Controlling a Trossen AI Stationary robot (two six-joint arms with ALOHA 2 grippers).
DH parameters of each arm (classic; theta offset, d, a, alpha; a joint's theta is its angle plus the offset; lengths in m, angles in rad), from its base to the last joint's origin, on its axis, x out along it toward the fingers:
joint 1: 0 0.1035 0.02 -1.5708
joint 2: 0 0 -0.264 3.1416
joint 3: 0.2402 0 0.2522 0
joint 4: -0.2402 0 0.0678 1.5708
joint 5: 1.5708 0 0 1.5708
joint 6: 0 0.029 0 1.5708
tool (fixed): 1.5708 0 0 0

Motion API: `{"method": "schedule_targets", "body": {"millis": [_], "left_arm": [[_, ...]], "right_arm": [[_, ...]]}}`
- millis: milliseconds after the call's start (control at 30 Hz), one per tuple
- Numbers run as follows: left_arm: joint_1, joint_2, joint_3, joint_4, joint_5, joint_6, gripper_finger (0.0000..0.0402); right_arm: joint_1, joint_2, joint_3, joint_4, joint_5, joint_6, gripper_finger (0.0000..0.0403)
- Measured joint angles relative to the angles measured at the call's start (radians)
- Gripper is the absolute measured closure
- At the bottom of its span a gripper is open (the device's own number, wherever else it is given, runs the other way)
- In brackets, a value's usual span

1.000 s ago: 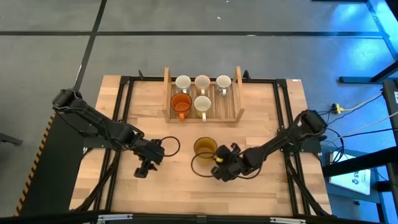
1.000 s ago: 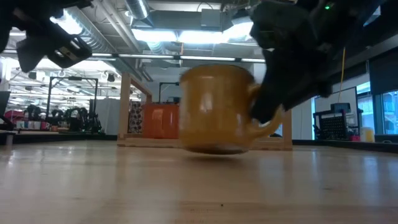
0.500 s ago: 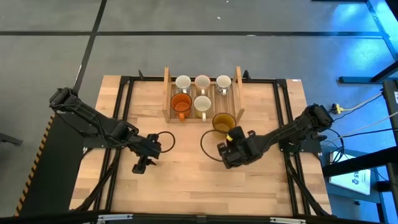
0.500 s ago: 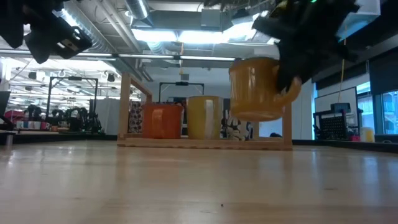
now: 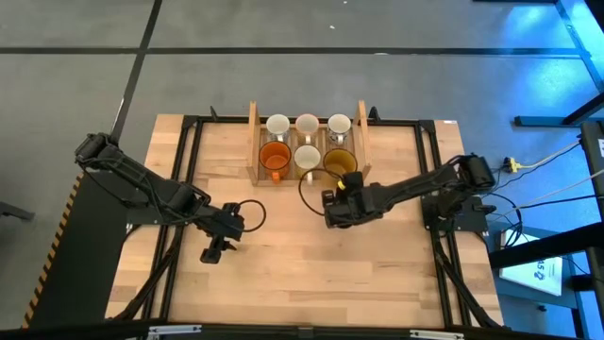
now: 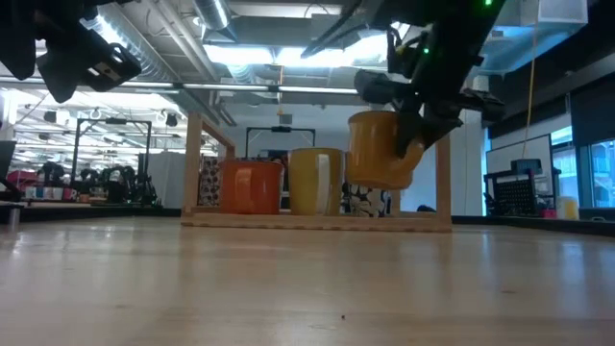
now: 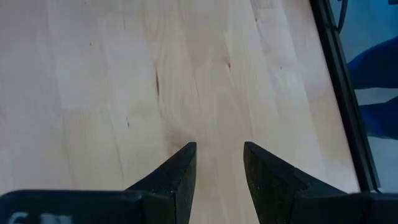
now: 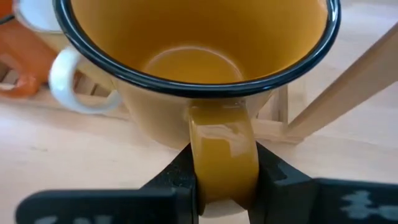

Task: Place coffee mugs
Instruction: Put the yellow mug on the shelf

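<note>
My right gripper (image 5: 345, 185) is shut on the amber-yellow mug (image 5: 340, 162), which hangs over the near right part of the slatted wooden tray (image 5: 362, 142); the low view shows the mug (image 6: 380, 149) above the tray's floor. In the tray stand three white mugs in the far row (image 5: 308, 124), plus an orange mug (image 5: 275, 156) and a cream mug (image 5: 307, 157) in the near row, each on its base. My left gripper (image 5: 213, 253) is open and empty over the bare table at the left (image 7: 219, 168). My right gripper pinches the amber mug's handle (image 8: 222, 149) between its two fingers (image 8: 180, 177), one on each flat side of the loop. The fingers come from the table's near side, slanting downward. The mug hangs lifted clear of the tray and table, mouth up and slightly tilted.
The tray's two upright side boards (image 5: 253, 137) stand left and right of the mugs; the right board's post (image 8: 348, 81) is close beside the held mug. Black cable loops (image 5: 247, 215) stick out above the table from both grippers. Bare wood stretches across the table's near half (image 5: 302, 274).
My right gripper has carried the amber mug up off the middle of the table and toward the far edge. The mug now hangs clear above the tray's near right part, beside the cream mug. The gripper has stayed shut on the handle.
</note>
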State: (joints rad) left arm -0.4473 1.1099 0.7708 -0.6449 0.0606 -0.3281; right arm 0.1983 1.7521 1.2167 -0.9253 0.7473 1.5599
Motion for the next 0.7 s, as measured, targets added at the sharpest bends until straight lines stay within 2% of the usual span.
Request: {"method": "schedule_targets", "body": {"millis": [700], "left_arm": [[0.000,0.000,0.000,0.002,-0.016,0.018,0.0274]], "right_arm": [[-0.125,0.163,0.000,0.061,0.023,0.054,0.0339]]}}
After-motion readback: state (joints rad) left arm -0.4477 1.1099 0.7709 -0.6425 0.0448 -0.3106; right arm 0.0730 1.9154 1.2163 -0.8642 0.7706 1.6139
